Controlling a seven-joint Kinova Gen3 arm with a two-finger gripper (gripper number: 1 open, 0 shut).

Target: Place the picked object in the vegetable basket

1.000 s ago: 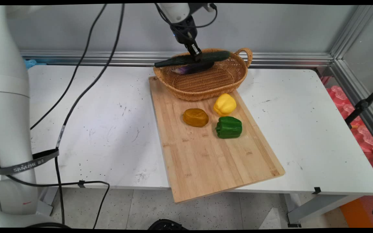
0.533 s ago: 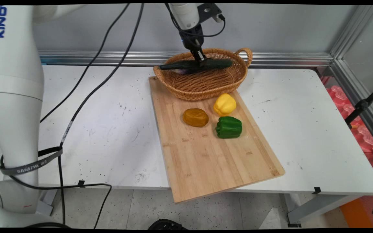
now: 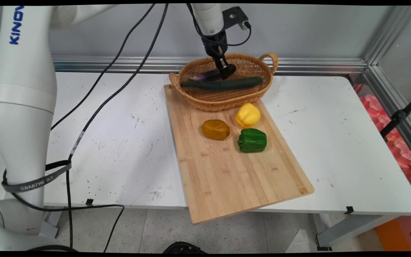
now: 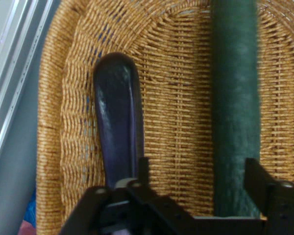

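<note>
The white table (image 3: pixel 127 142) spreads out below and in front of the gripper, toward the camera. On it lies the long pale wooden cutting board (image 3: pixel 227 171), which reaches from under the basket out past the table's near edge. The oval woven wicker basket with loop handles (image 3: pixel 248 94) sits on the board's far end, directly under the gripper, its weave filling the hand view (image 4: pixel 181 98).

The black two-finger gripper (image 3: pixel 227 72) hangs inside the basket with its fingers spread apart and nothing between them; in the hand view (image 4: pixel 196 169) bare wicker shows in the gap. The long dark green cucumber (image 3: pixel 223 84) lies lengthwise in the basket just on the near side of the gripper, and in the hand view (image 4: pixel 233 98) it runs beside one finger. The dark purple eggplant (image 3: pixel 205 75) lies just to the gripper's other side, toward the back wall, beside the other finger (image 4: pixel 116 117).

Well in front of the gripper, on the board, stand the green bell pepper (image 3: pixel 252 140), the yellow bell pepper (image 3: pixel 248 115) and a rounded brown-orange lump (image 3: pixel 215 129).
</note>
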